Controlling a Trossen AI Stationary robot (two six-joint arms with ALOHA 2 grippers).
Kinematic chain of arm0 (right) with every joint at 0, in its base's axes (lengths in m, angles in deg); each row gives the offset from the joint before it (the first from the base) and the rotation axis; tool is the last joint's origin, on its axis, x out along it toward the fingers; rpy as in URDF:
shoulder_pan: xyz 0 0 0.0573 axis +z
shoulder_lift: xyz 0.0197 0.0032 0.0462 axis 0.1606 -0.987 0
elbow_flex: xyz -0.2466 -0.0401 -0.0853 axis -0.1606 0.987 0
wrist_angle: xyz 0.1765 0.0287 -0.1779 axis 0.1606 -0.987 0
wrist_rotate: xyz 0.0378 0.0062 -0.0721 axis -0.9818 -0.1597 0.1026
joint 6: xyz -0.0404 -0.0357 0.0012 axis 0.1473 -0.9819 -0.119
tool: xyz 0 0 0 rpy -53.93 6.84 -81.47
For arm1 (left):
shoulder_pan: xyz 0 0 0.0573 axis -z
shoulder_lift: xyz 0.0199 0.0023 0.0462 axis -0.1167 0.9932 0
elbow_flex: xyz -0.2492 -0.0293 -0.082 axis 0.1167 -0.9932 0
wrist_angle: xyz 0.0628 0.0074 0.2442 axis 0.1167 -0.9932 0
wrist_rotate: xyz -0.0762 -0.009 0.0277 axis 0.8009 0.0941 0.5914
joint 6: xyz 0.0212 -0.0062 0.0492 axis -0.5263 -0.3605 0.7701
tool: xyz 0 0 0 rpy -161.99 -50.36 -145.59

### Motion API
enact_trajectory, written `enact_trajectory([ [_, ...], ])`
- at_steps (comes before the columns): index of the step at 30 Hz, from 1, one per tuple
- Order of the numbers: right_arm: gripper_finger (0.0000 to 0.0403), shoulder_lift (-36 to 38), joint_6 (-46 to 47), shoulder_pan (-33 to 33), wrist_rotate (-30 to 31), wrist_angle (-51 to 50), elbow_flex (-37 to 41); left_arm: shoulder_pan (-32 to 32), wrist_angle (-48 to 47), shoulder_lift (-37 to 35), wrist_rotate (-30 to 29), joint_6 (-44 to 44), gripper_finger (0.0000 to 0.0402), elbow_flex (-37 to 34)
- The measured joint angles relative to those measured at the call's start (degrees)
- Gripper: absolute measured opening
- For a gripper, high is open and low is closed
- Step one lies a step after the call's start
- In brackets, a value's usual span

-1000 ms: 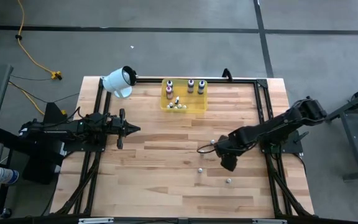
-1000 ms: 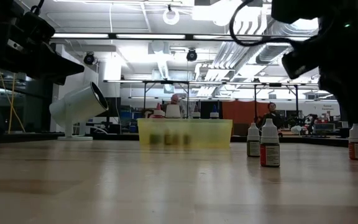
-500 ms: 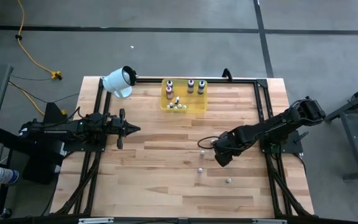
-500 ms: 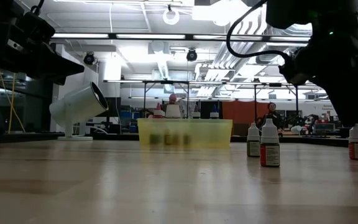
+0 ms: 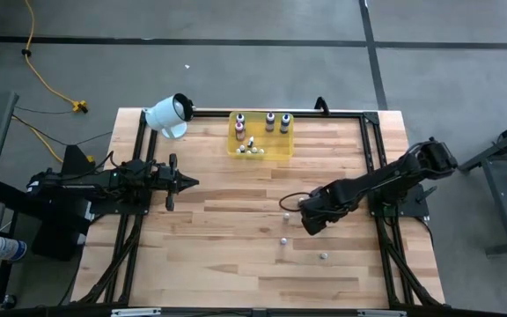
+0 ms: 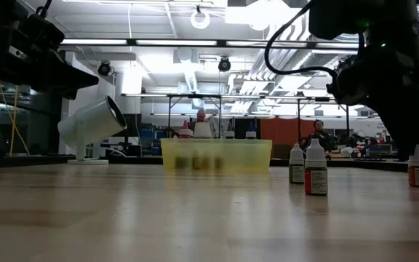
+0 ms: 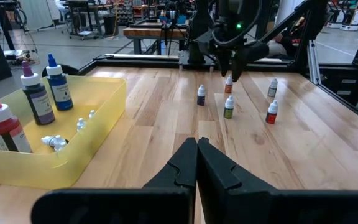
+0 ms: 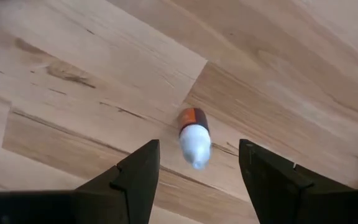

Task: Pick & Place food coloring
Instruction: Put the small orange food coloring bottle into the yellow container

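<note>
Right pincer (image 8: 194,177): half open, nothing grasped; poised directly above one upright dropper bottle (image 8: 193,137), which is seen between the two fingers.
Left pincer (image 7: 197,163): clenched on nothing, parked at the left side of the tabletop (image 5: 236,264).
Target bottle: small, light and rigid by appearance; a smooth round body is judged slippery and easily tipped.
Grip point: the labelled body below the white cap is recommended.
Other bottles: four (image 7: 229,107) stand loose nearby; several larger bottles and some tiny ones lie in the yellow tray (image 5: 286,151) at the far edge.
Clearance: open wood surrounds the target; neighbouring bottles stand apart from it.
Edges: black frame rails (image 5: 372,167) border the tabletop; the tray is well apart.
</note>
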Motion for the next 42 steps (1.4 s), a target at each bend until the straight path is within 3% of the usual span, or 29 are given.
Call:
enact_trajectory([
  [14, 0.0201, -0.9, 1.1, 0.0, 1.1, 0.8, 0.0, 0.0, 0.0, 0.0, 0.0, 0.0, 0.0000, 0.0],
  [31, 0.0097, -1.8, 0.5, 0.0, 0.0, 0.8, 0.0, 0.0, 0.0, 0.0, 0.0, 0.0, 0.0000, 0.0],
  [42, 0.0073, -3.6, -0.2, 0.0, -1.6, 2.3, -0.1, 0.0, 0.0, 0.0, 0.0, 0.0, 0.0000, 0.0],
])
